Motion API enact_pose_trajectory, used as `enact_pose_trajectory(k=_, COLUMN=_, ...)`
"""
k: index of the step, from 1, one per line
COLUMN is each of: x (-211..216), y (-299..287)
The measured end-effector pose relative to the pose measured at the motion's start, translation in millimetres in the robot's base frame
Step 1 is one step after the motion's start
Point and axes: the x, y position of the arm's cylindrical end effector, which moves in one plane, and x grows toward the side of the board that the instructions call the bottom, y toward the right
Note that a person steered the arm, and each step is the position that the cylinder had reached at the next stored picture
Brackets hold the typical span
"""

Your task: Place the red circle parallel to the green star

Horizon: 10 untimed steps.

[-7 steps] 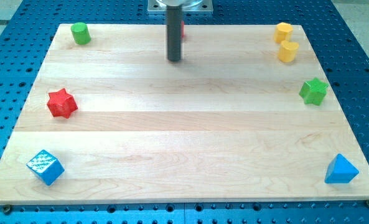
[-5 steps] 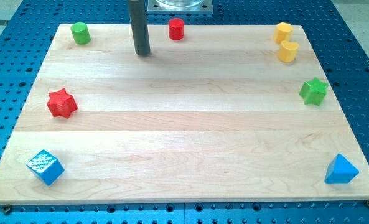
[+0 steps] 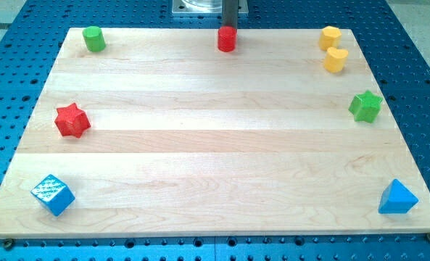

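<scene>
The red circle (image 3: pixel 226 39) is a small red cylinder near the top edge of the wooden board (image 3: pixel 215 145), a little right of centre. The green star (image 3: pixel 365 106) lies near the board's right edge, below the level of the red circle. My rod comes down just behind the red circle; my tip (image 3: pixel 229 27) sits at the circle's top edge, touching or nearly touching it, with its very end partly hidden by the block.
A green cylinder (image 3: pixel 93 38) sits at top left, two yellow blocks (image 3: pixel 331 36) (image 3: pixel 336 59) at top right, a red star (image 3: pixel 72 119) at left, a blue cube (image 3: pixel 53 194) at bottom left, a blue triangle (image 3: pixel 397 197) at bottom right.
My rod swung from the board's upper middle to the left, then behind the red circle. The red circle has shifted right and slightly down from about x 307 to 336.
</scene>
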Motion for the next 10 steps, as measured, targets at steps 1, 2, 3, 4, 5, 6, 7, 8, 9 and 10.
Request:
enact_pose_trajectory(k=1, x=11, y=-4)
enact_pose_trajectory(k=2, x=58, y=-23)
enact_pose_trajectory(k=3, x=114, y=-47)
enact_pose_trajectory(k=4, x=130, y=-87)
enact_pose_trajectory(k=5, x=138, y=-108)
enact_pose_trajectory(k=6, x=147, y=-78)
enact_pose_trajectory(k=7, x=142, y=-15)
enact_pose_trajectory(k=8, x=139, y=35)
enact_pose_trajectory(k=9, x=141, y=48)
enact_pose_trajectory(k=10, x=157, y=69)
